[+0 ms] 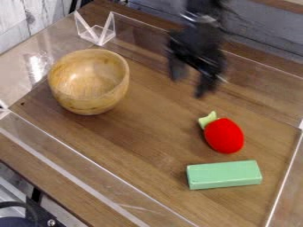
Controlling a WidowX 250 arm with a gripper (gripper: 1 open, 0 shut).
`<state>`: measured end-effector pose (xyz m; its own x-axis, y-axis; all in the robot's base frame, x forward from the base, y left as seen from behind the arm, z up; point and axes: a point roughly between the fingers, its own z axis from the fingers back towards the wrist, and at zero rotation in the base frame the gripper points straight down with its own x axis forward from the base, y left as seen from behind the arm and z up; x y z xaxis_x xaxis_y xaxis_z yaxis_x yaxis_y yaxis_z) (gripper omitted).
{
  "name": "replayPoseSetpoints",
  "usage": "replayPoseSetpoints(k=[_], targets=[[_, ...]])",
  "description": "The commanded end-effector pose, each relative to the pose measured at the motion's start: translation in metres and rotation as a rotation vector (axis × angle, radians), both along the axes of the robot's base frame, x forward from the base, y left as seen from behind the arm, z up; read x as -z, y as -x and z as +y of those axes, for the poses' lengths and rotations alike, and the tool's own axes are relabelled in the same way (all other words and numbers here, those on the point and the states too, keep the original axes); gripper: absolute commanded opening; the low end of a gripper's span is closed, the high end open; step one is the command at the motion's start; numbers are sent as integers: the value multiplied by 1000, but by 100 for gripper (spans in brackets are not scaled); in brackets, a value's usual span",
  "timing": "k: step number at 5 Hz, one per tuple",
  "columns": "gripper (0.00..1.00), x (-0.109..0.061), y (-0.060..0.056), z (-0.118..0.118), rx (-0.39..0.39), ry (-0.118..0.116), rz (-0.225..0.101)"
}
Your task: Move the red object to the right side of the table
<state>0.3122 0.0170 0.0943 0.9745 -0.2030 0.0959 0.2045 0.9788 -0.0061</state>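
My gripper (198, 78) hangs wide open and empty, the red object (224, 135) resting free on the table (142, 133) below it, so I retreat without brushing it.

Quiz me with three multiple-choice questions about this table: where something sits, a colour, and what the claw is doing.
1. Where is the red toy fruit?
A. inside the wooden bowl
B. on the table's right part, just behind the green block
C. in the claw

2. What colour is the flat block?
A. green
B. blue
C. yellow

3. What is the claw doing?
A. gripping the fruit
B. resting in the bowl
C. open, empty, above the table

Answers: 1 B, the fruit lies on the table beyond the block. 2 A, it is pale green. 3 C, its fingers are spread with nothing between, well clear of the wooden bowl.
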Motion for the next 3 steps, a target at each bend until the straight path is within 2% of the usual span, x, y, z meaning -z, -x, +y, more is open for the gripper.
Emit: replayPoseSetpoints(k=[1, 2, 3], targets=[[100, -21, -1, 49, -62, -25, -99], [100, -19, 1, 77, -114, -48, -137], [100, -22, -3, 92, -200, -10, -167]])
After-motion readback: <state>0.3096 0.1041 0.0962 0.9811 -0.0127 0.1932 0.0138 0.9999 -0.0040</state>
